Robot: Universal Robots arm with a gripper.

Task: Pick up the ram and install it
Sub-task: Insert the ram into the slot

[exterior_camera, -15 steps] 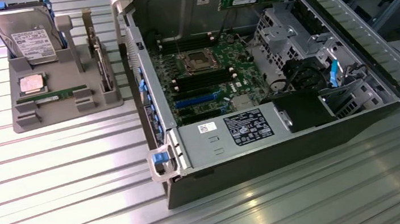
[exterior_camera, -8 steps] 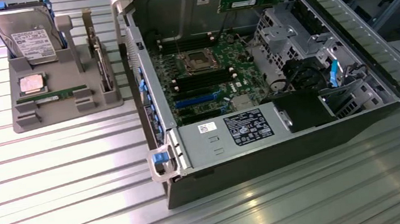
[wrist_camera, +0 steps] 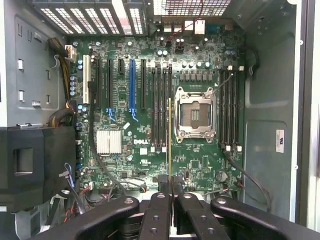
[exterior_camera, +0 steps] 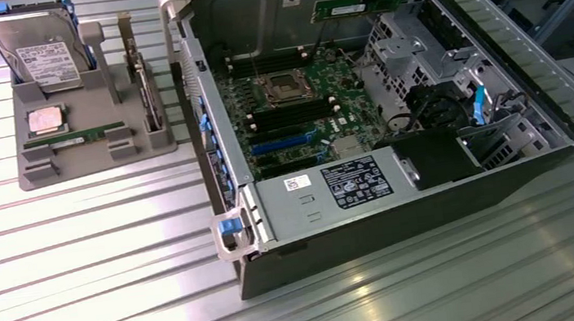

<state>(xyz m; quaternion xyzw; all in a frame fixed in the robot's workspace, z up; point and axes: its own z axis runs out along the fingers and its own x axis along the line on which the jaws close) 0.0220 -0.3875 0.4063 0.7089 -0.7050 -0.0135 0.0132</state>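
We are seeing the hand (wrist_camera: 170, 182) closed on the ram (wrist_camera: 170, 135), holding it edge-down above the motherboard's memory slots (wrist_camera: 161, 110), beside the processor socket (wrist_camera: 194, 114), inside the open case (exterior_camera: 405, 224)

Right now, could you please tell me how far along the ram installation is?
The pickup looks done: the hand is shut on the ram, held over the open computer case. In hand: it hangs edge-on above the motherboard, near the black memory slots. Left: it is not yet seated in any slot.
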